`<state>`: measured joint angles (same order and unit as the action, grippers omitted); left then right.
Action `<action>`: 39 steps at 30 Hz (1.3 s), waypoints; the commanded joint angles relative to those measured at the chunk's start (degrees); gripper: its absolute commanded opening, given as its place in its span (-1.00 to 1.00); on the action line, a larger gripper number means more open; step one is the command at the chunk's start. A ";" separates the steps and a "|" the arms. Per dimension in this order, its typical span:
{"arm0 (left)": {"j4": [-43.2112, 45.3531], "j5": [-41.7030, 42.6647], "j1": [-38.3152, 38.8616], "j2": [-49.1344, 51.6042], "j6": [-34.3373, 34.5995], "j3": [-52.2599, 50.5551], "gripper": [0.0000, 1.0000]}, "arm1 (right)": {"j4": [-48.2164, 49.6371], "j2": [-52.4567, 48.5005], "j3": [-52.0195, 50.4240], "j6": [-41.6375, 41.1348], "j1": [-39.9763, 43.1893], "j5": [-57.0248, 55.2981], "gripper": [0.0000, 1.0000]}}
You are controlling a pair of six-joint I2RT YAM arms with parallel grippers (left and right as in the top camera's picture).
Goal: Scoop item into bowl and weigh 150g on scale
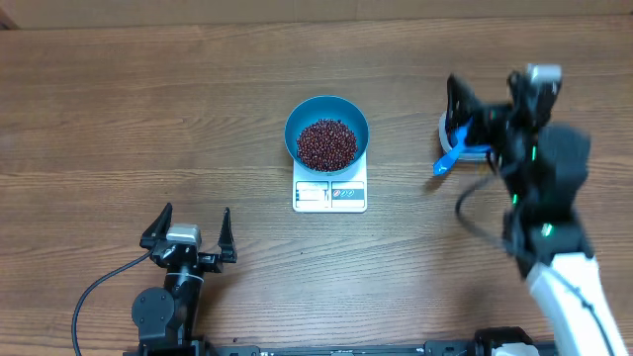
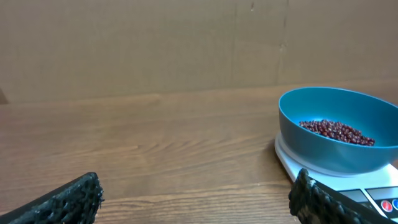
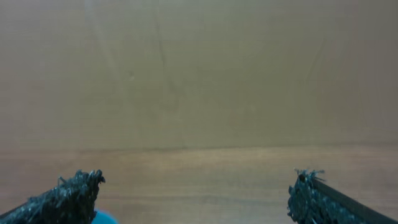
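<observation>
A round blue bowl (image 1: 297, 117) sits on a small white scale (image 1: 329, 196) near the middle of the wooden counter (image 1: 148, 119), covering the rear part of the scale and leaving the front strip with its display and marks uncovered. A heap of small dark red-brown beans (image 1: 327, 144) lies in the bottom of the bowl, well below its rim. The left pincer (image 1: 197, 210) hovers over the near left of the counter, well apart from the scale, its two black fingers (image 1: 226, 229) spread wide with nothing between them; in its wrist view the bowl and scale appear off to the right, beyond the right finger. A black cable (image 1: 94, 297) curves away from the pincer end of that arm. The right pincer (image 1: 483, 94) hangs over the far right side of the counter, its jaws also wide apart and gripping nothing. Just beneath it a small blue scoop (image 1: 450, 158) juts out toward the bowl, with its handle end pointing left, and it seems to lie in a clear tub (image 1: 444, 129), though the arm hides most of that tub. The right wrist view shows bare wood and a plain brown wall (image 3: 199, 74) ahead, with a sliver of blue at the lower left
</observation>
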<state>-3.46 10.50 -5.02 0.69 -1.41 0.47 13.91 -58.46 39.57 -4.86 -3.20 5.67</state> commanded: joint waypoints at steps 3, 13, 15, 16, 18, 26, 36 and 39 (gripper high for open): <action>-0.07 -0.13 -0.31 -0.48 0.74 -0.20 0.99 | 15.26 11.28 -18.51 0.42 -0.11 2.14 1.00; -0.07 -0.13 -0.31 -0.48 0.74 -0.22 0.99 | 18.49 31.52 -39.04 0.44 -0.11 2.16 1.00; -0.07 -0.13 -0.31 -0.48 0.74 -0.20 0.99 | 12.66 34.86 -38.93 0.02 -0.11 2.19 1.00; -0.07 -0.13 -0.31 -0.48 0.74 -0.20 0.99 | 10.34 36.46 -39.08 0.02 -0.11 2.14 1.00; -0.07 -0.13 -0.31 -0.48 0.74 -0.20 0.99 | 5.09 39.50 -39.12 0.02 -0.11 2.12 1.00; -0.07 -0.13 -0.31 -0.48 0.74 -0.22 0.99 | -9.94 46.18 -39.12 0.02 -0.11 2.14 1.00; -0.07 -0.13 -0.31 -0.48 0.74 -0.22 0.99 | -18.10 52.17 -39.10 3.34 -0.07 2.05 1.00; -0.07 -0.13 -0.31 -0.48 0.74 -0.22 0.99 | -18.10 52.43 -39.10 6.19 -0.07 2.64 1.00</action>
<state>-3.44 10.52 -5.02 0.69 -1.41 0.47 -4.34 -6.83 1.06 -2.63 -3.18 7.33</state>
